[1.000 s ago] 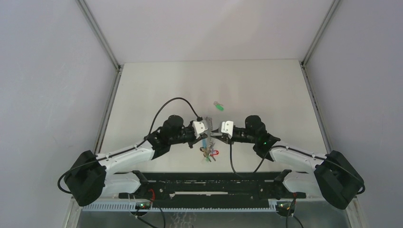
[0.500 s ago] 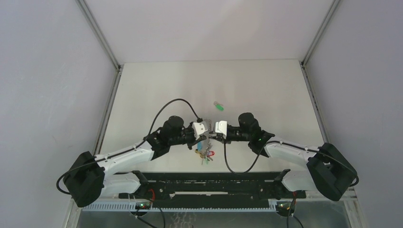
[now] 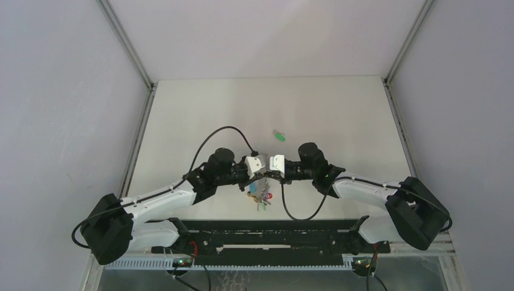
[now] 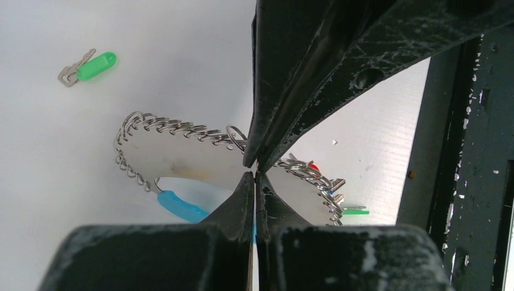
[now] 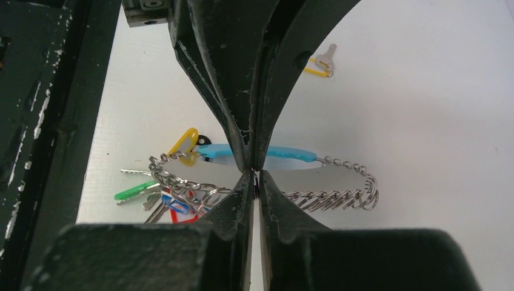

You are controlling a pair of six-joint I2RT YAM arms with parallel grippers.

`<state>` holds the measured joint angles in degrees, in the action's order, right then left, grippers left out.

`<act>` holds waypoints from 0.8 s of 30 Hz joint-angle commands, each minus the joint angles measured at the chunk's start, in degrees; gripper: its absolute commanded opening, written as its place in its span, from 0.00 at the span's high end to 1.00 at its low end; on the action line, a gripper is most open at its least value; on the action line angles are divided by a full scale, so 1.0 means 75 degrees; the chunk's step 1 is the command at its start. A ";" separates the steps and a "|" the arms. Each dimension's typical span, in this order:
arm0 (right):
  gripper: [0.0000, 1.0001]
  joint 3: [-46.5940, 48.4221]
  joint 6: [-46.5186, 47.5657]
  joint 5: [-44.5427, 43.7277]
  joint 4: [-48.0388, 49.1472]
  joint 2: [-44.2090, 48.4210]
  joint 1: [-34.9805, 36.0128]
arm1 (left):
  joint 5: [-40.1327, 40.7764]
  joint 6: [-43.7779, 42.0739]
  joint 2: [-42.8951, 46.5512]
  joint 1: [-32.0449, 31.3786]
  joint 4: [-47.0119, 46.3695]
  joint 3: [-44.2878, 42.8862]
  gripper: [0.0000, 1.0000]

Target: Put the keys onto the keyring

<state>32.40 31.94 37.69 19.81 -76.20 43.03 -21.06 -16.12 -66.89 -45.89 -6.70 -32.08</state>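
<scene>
Keyring hangs between the two arms, over the near part of the counter. The left gripper has its jaws pinched on the ring's coiled wire. The right gripper has its jaws pressed together at the coiled wire. The green key lies loose farther out, and the yellow key also lies apart on the counter.

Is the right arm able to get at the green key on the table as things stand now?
Probably yes. The green key lies alone on bare table just beyond the right gripper, with nothing over it. But that gripper looks shut on the keyring, so it must release first.
</scene>
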 commanded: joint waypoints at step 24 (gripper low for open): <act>1.00 -0.0319 -0.1555 0.1130 0.2571 0.0441 -0.0680 | -0.1333 0.0940 0.0727 0.0965 -0.4458 0.1866 0.52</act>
<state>29.98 24.36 42.28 28.99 -73.71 38.50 -26.98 -11.90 -62.08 -39.86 -29.26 -20.67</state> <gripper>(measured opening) 0.006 0.466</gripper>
